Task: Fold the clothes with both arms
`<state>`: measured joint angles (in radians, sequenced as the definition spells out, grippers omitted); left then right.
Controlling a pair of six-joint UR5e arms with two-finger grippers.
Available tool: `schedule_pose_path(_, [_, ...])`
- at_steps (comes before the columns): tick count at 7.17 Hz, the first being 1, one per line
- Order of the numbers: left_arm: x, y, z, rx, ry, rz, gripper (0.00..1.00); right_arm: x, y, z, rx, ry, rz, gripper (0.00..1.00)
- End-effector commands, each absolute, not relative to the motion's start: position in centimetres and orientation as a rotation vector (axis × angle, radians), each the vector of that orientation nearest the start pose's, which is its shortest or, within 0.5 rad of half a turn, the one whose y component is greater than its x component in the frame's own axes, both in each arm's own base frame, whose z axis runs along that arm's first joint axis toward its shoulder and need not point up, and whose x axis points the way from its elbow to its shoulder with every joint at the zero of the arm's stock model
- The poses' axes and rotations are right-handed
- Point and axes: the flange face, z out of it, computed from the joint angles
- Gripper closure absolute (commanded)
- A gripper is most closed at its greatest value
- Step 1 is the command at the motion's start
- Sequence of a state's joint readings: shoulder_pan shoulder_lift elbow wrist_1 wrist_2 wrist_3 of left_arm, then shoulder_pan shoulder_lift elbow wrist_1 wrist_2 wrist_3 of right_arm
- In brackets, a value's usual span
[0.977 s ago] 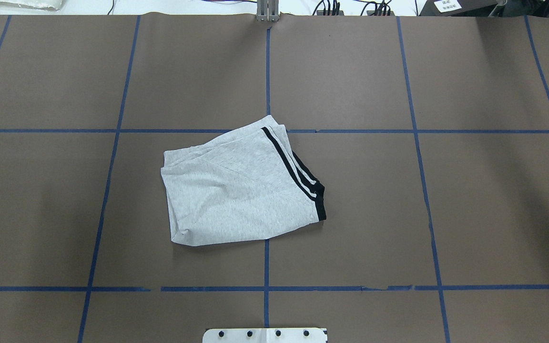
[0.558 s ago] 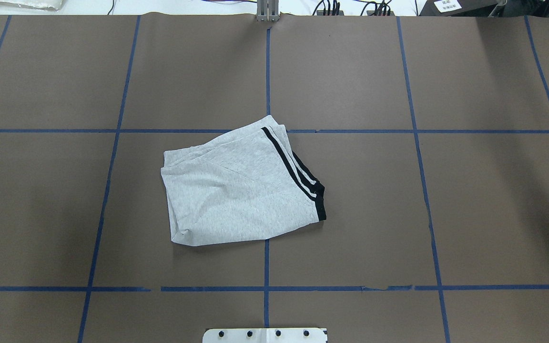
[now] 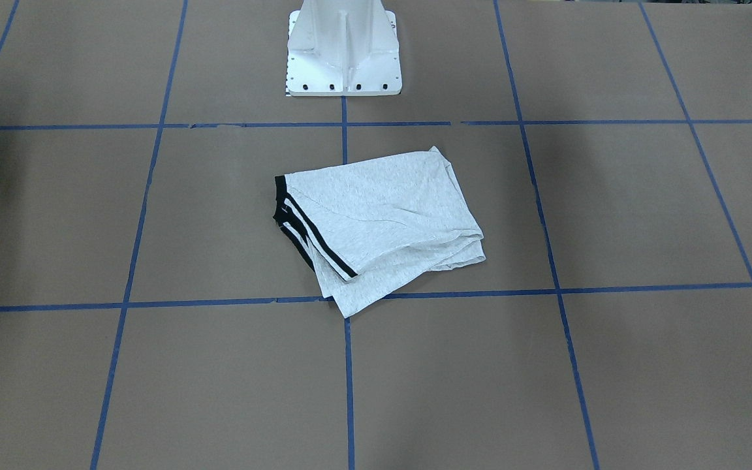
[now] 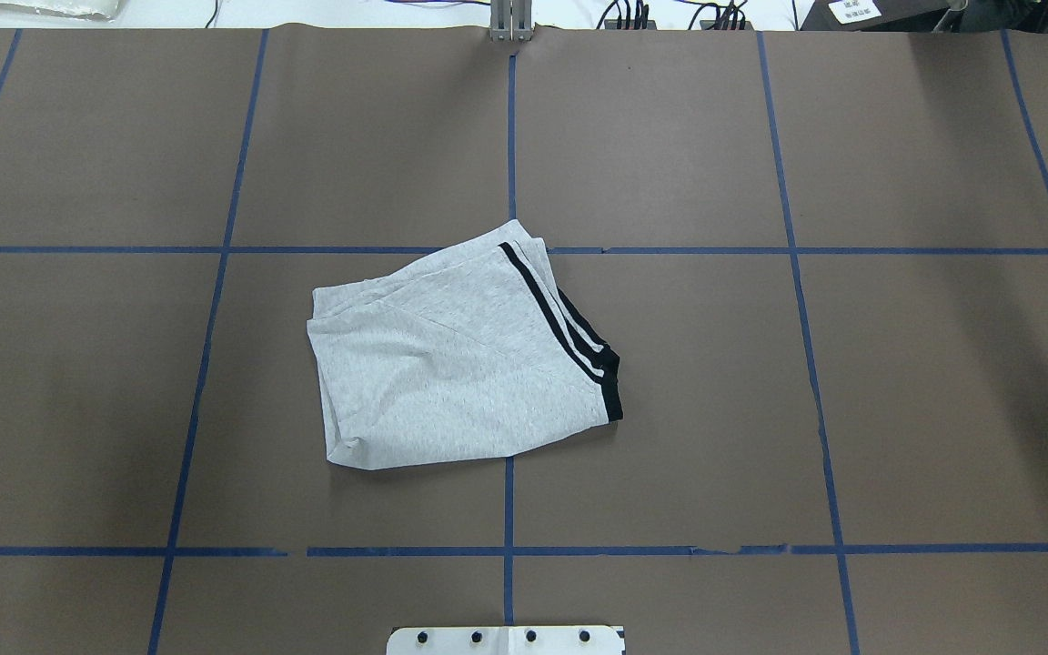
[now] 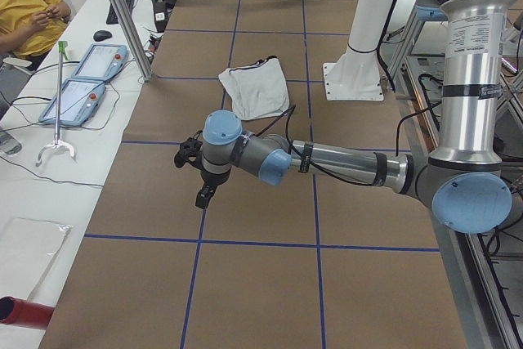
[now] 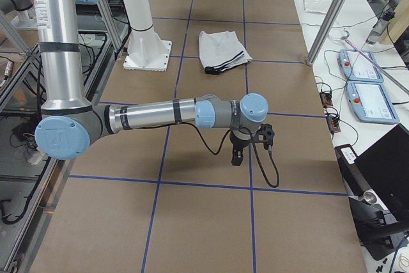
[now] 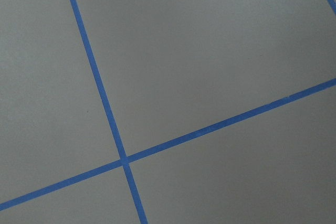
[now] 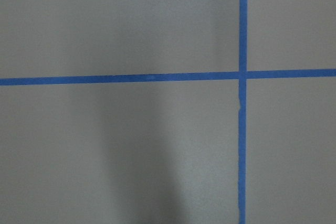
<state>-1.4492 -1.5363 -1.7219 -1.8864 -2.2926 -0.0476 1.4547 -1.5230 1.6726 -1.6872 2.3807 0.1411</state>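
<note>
**Asker:** Where is your left hand?

**Robot:** My left hand (image 5: 203, 194) hangs low over the left part of the brown worktop (image 4: 78, 382), at the end of my left arm (image 5: 343, 165), which stretches out level. Nothing hangs from it. I cannot tell whether its fingers are spread or pressed together. Its wrist camera shows only bare paper and crossing blue tape lines (image 7: 124, 160).

**Asker:** And the clothing?

**Robot:** The grey T-shirt (image 4: 451, 373) lies folded flat near the worktop's middle, plain side up and well apart from both hands. It lies across the centre tape line, mostly on my left of it. The black-and-white striped trim (image 4: 560, 318) runs along its right edge. The white pedestal (image 4: 506, 639) stands nearer me, apart from the shirt.

**Asker:** Your right hand?

**Robot:** My right hand (image 6: 238, 155) hangs low over the worktop's right part, on my level right arm (image 6: 153, 114). Nothing hangs from it either. Again I cannot tell whether it is spread or pressed together.
</note>
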Motion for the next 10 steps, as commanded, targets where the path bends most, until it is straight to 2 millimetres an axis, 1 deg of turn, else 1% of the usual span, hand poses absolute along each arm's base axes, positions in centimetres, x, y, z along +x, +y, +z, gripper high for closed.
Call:
schedule_pose_path(1, [-1.2, -48.6, 58.5, 0.312, 0.744, 0.203, 0.00, 0.5, -51.2, 59.9, -0.071, -0.769, 0.014, 0.00])
schedule_pose_path(2, [-1.3, -48.1, 59.6, 0.274, 0.743, 0.187, 0.00, 0.5, -51.2, 59.9, -0.072, -0.767, 0.014, 0.00])
schedule_pose_path(3, [-1.6, -48.4, 59.5, 0.204, 0.739, 0.153, 0.00, 0.5, -51.2, 60.0, -0.074, -0.767, 0.015, 0.00])
schedule_pose_path(4, [-1.8, -48.7, 58.9, 0.156, 0.732, 0.129, 0.00, 0.5, -51.2, 59.9, -0.073, -0.769, 0.016, 0.00])
schedule_pose_path(5, [-1.8, -49.0, 59.2, 0.147, 0.732, 0.126, 0.00, 0.5, -51.2, 60.0, -0.075, -0.770, 0.018, 0.00])
schedule_pose_path(6, [-1.8, -49.0, 58.7, 0.157, 0.736, 0.132, 0.00, 0.7, -51.0, 60.1, -0.079, -0.772, 0.022, 0.00])
schedule_pose_path(7, [-1.9, -49.1, 59.0, 0.162, 0.730, 0.136, 0.00, 1.2, -51.0, 60.0, -0.072, -0.776, 0.031, 0.00])
schedule_pose_path(8, [-1.9, -49.1, 58.6, 0.170, 0.731, 0.137, 0.00, 1.3, -51.0, 60.0, -0.072, -0.778, 0.033, 0.00])
schedule_pose_path(10, [-1.9, -49.0, 58.8, 0.163, 0.732, 0.132, 0.00, 1.2, -51.0, 59.9, -0.069, -0.780, 0.031, 0.00])
